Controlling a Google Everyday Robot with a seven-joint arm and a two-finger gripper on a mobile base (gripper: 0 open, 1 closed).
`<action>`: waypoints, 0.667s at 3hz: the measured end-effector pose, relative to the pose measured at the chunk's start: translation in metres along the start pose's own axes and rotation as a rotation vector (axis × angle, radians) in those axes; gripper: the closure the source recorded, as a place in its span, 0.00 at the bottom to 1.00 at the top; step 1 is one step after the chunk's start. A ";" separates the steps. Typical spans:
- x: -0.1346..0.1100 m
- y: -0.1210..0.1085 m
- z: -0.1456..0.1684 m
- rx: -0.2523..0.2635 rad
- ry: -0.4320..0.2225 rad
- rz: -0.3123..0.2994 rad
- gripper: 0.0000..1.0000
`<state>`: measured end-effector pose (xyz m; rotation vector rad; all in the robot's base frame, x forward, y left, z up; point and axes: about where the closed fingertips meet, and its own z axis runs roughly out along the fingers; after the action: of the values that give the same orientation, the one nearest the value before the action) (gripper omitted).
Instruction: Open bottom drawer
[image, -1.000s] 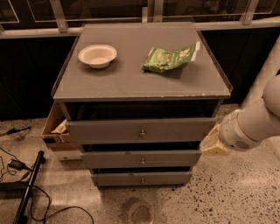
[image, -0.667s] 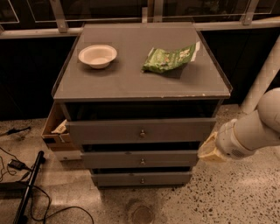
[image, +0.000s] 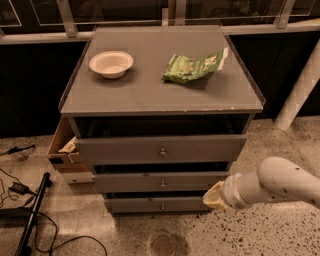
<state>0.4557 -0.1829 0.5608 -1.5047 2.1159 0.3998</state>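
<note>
The grey cabinet has three drawers. The bottom drawer (image: 157, 204) is the lowest and narrowest grey front, with a small round metal knob (image: 162, 206) at its centre. It looks pushed in further than the two above. My gripper (image: 214, 196) comes in low from the right on a white arm. Its tan tip is just beside the bottom drawer's right end, about level with it and to the right of the knob.
On the cabinet top (image: 150, 85) sit a white bowl (image: 111, 64) and a green snack bag (image: 194, 67). A cardboard box (image: 64, 147) stands against the cabinet's left side. Cables and a black pole (image: 31, 215) lie on the floor at left. A white post (image: 300, 90) stands at right.
My arm has dropped lower and moved down the cabinet's right side, from beside the middle drawer to beside the bottom drawer. The drawers have not moved.
</note>
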 end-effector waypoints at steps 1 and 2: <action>0.000 0.000 0.000 0.000 0.000 0.000 1.00; 0.015 0.003 0.018 -0.002 0.013 0.005 1.00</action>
<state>0.4533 -0.1844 0.5378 -1.5075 2.1297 0.3948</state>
